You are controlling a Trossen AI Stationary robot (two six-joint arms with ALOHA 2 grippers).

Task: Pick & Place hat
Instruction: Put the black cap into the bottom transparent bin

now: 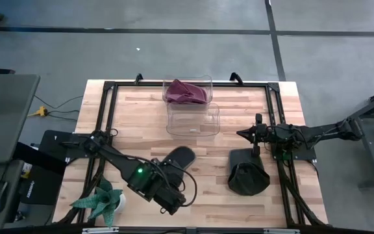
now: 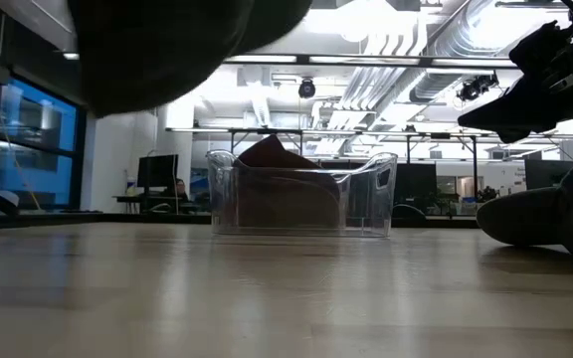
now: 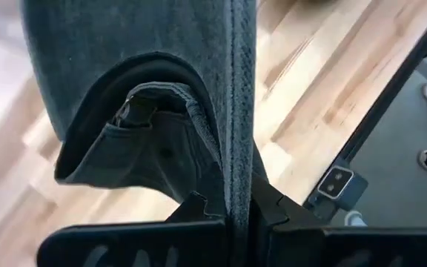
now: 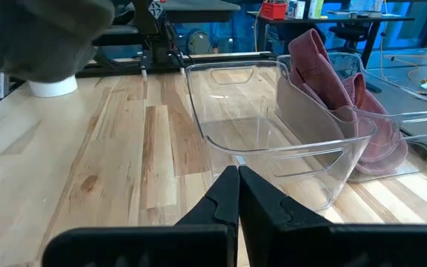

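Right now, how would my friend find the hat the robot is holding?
Look at the wooden table from above, then at its near edge, beside the potted plant. The left gripper there is pinching a dark grey hat by its brim. The other dark hat lies flat under the right gripper, and the maroon one sits in a clear bin.

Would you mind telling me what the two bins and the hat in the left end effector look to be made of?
Both bins look like clear glossy plastic: the wood shows through them. The dark hat held by the left end effector looks like matte woven fabric with a stitched inner band.
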